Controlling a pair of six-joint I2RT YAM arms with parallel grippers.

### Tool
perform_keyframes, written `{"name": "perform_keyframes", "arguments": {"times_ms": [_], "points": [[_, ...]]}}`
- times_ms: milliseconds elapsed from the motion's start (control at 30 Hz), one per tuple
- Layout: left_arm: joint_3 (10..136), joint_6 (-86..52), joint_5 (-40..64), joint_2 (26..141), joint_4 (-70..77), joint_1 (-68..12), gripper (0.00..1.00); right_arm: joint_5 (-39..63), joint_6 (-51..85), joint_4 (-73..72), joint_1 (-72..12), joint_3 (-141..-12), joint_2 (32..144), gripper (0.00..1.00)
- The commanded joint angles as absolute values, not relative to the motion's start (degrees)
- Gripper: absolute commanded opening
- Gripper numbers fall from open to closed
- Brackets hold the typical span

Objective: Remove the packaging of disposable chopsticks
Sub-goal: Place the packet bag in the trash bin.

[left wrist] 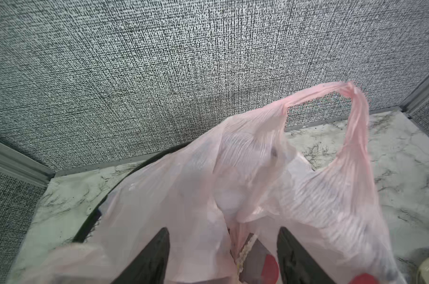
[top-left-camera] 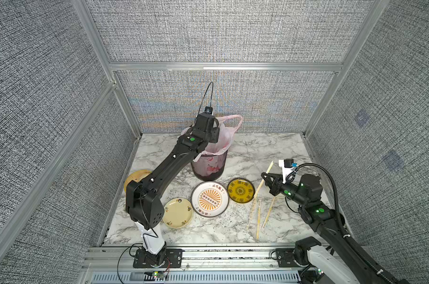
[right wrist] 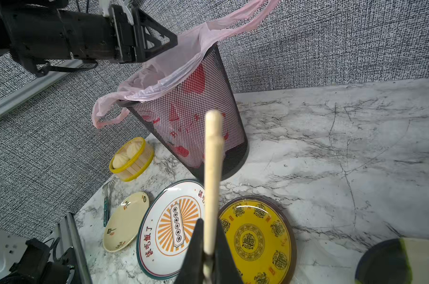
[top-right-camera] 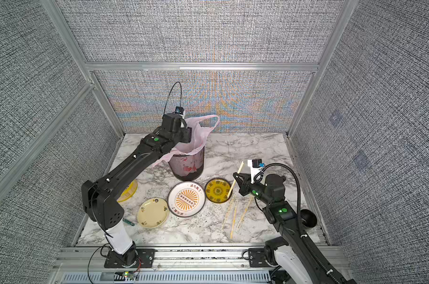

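Disposal step, by my read: left end effector (left wrist: 223, 231) hangs over the mouth of the thin pink plastic bag (left wrist: 307, 191) lining the black wire-mesh wastebasket (top-left-camera: 208, 169). Its jaws are spread apart w/ nothing between them, which looks like a drop-off pose for a stripped wrapper. Can't tell whether a long clear plastic sleeve lies in the bag; contents there are blurred pale shapes only.

Right end effector (right wrist: 209, 227) is clamped on a pair of thin pale tan wooden chopsticks (right wrist: 212, 159), gripped near one end. The rest juts out past the tips, raised off the grey-veined white marble tabletop (top-left-camera: 257, 147). No film shows on that pair in the right wrist view, so it reads as unwrapped. In both top views it shows by the right rim of the round yellow plate w/ dark rim (top-left-camera: 240, 190).

Three more chopstick pairs (top-left-camera: 258, 218) lie on the tabletop just beside that plate, on the right arm's side, roughly parallel & close together. A faint sheen suggests sleeves on, but too small to be sure. So approx one pair of four dealt with, 3 to go.

Next move, as I judge:
- Right arm sets the bare pair down, prob. on a plate, apart from the wrapped ones & w/out knocking them.
- Left arm backs away from the bag w/out snagging its loose handle loop, then comes across to help.
- One end effector pins the sticks; the other pinches only film at a sleeve end & pulls along the stick axis.
- Film looks thin & slippery, so the pinch must be precise.
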State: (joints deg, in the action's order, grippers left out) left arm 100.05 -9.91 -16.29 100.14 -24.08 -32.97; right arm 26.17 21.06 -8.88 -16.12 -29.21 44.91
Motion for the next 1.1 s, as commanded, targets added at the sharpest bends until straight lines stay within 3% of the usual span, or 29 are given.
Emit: {"name": "perform_keyframes", "arguments": {"times_ms": [0,233,500,633,767,1067], "points": [[97.3,-9.6,-10.7,95.4,-21.2,-33.0,0.74,26.8,22.3,-10.2,-15.6,-31.0,47.5,0.00],[79.8,-11.6,-3.0,77.0,-11.9,-33.1,0.79,34.9,26.6,-6.7,-8.4,-39.3,61.0,0.00],[58.0,-21.1,20.8,62.8,0.3,-34.2,0.80,33.3,21.6,23.9,-1.8,-59.0,72.7,0.00],[47.6,-23.1,27.6,60.7,10.1,-38.5,0.80,42.0,24.0,23.4,6.4,-58.0,77.9,0.00],[42.7,-22.3,27.7,60.1,13.5,-43.9,0.80,43.7,18.9,32.3,12.1,-61.6,85.1,0.00],[39.2,-21.1,30.6,64.6,14.7,-46.9,0.80,43.3,18.5,32.4,13.5,-66.3,99.1,0.00]]}}
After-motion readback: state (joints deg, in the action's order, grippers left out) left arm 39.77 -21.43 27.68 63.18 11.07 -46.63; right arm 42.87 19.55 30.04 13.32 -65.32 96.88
